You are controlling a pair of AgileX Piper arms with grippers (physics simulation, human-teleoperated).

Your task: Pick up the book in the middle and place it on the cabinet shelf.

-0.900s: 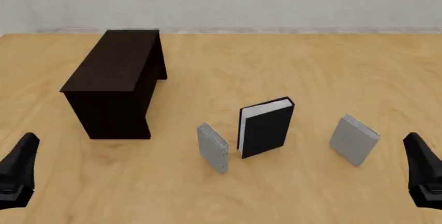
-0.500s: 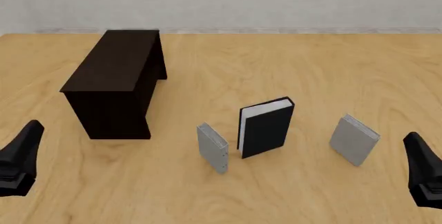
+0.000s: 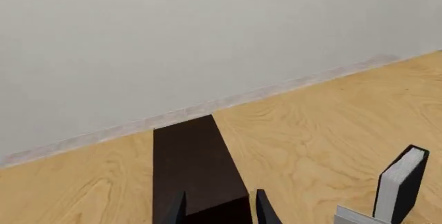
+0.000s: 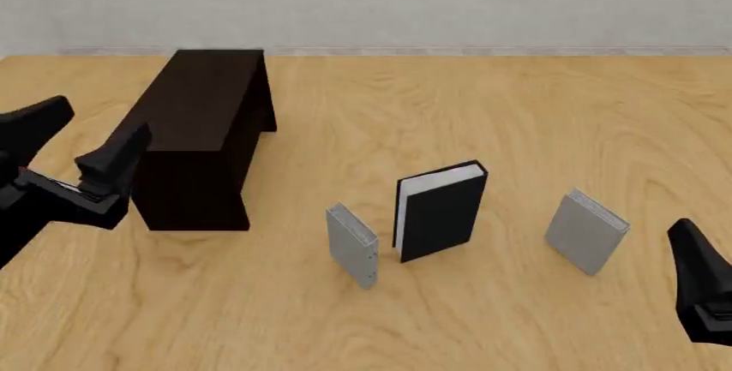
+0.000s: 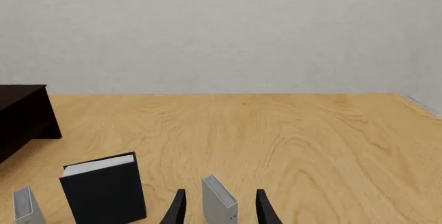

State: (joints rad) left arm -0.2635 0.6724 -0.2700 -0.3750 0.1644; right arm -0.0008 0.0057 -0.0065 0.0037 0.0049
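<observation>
The black book (image 4: 441,211) with white page edges stands upright in the middle of the table, between two smaller grey books. It also shows in the left wrist view (image 3: 404,185) and the right wrist view (image 5: 103,193). The dark brown cabinet (image 4: 201,127) stands at the back left, apart from the books. My left gripper (image 4: 82,138) is open and empty, raised just left of the cabinet; its wrist view looks over the cabinet top (image 3: 190,164). My right gripper (image 4: 700,290) is open and empty at the front right, partly cut off by the frame edge.
A grey book (image 4: 352,243) stands just left of the black one. Another grey book (image 4: 587,230) stands to its right, and it lies in line between the right fingertips in the wrist view (image 5: 219,200). A pale wall runs behind the table.
</observation>
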